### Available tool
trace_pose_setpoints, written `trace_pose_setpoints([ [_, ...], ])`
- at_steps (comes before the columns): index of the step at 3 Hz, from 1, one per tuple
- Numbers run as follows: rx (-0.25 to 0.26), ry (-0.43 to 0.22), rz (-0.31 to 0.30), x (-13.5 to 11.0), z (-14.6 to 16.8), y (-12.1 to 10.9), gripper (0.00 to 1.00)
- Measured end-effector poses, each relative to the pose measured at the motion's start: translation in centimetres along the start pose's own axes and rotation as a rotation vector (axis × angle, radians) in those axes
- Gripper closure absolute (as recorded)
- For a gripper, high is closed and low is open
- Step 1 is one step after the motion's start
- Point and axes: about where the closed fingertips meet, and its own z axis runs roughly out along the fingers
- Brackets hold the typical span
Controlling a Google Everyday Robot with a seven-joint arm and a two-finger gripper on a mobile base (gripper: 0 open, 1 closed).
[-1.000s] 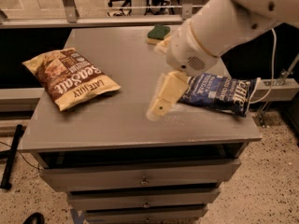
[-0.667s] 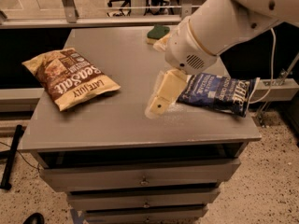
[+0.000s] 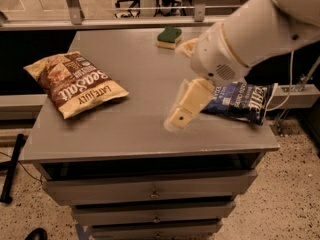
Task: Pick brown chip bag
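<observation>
Hardly anything has moved since a second ago: the gripper hangs at nearly the same place over the front of the grey table, just beside the dark blue chip bag (whether it is open or closed I cannot tell). The brown chip bag lies flat on the left side, well apart. I think the arm must travel left, descend over the bag's middle and pinch a crinkled fold, not push it. A green sponge sits near the far edge; drawers below, speckled floor.

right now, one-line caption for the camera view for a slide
Gripper hovers over the table between the brown chip bag and a navy chip bag.
</observation>
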Motion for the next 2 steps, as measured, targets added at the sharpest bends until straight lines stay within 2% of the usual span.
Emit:
trace_pose_setpoints([
  [1,0.016,-0.132,-0.022,-2.3,1.0,-0.2,0.00],
  [2,0.020,-0.250,-0.071,-6.6,4.2,-2.0,0.00],
])
